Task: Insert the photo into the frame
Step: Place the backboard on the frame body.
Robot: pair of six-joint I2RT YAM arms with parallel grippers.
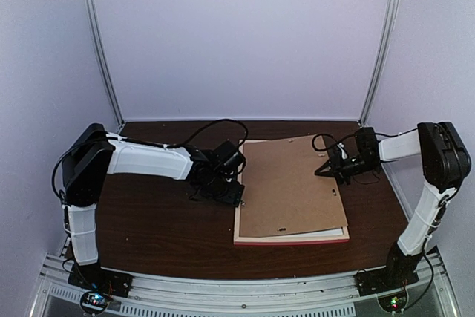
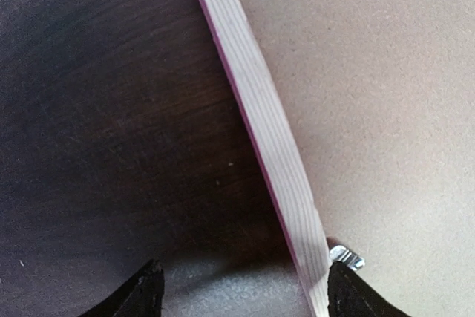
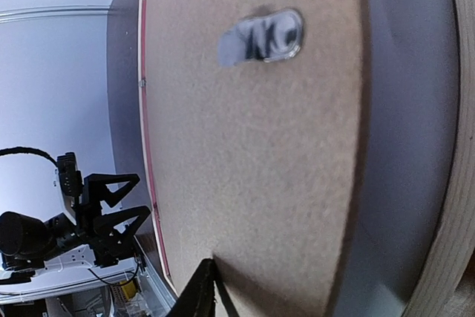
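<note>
Squaring the brown hardboard backing board [image 1: 289, 183], which lay askew, probably called for the left gripper [image 2: 245, 287], spread wide and grasping nothing astride the left rail, to brace that rail while the right gripper [image 1: 335, 167], at the board's right edge slightly open, with any motion of its fingers impossible to tell, nudged gently. The large thin rectangular frame [image 1: 291, 240], pink-fronted with pale wood sides, lay face-down under the board on the dark wooden table [image 1: 163, 228], right of centre. The landscape photo was not visible, possibly hidden beneath the board.
</note>
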